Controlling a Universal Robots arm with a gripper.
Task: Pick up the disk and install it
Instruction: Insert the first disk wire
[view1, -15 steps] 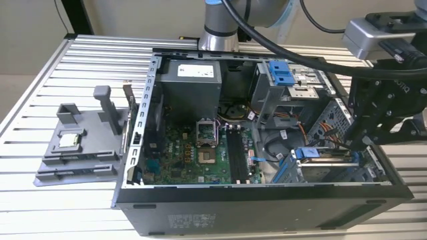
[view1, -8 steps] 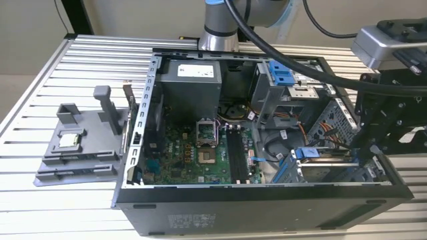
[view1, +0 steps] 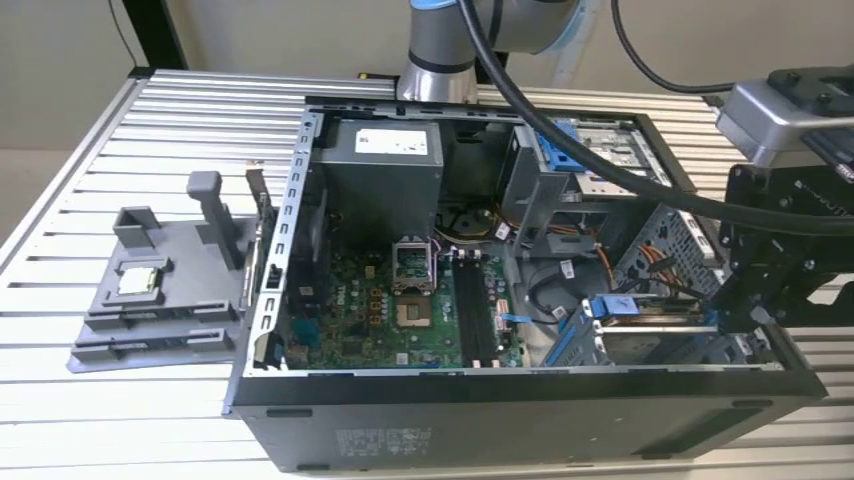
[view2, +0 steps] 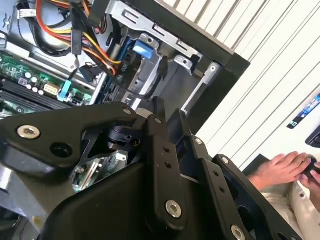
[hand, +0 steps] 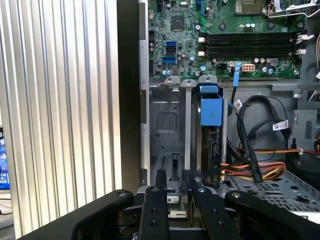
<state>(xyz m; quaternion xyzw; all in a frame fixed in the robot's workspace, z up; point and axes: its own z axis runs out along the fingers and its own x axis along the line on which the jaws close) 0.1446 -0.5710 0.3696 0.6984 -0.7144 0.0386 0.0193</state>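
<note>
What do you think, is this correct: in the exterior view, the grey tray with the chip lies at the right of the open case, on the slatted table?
One thing is wrong. The exterior view shows the grey tray with the chip at the left of the open case, not at the right. It does lie on the slatted table.

Bench of pale ribbed metal slats. An open computer case lies on its side over the middle of the bench, interior facing up. A grey plastic fixture rests flat on the slats just beside the case, on the exterior view's left of it. Bare slats extend in front of and behind the case. In the first wrist view the bench runs alongside the case's dark outer wall.
</note>
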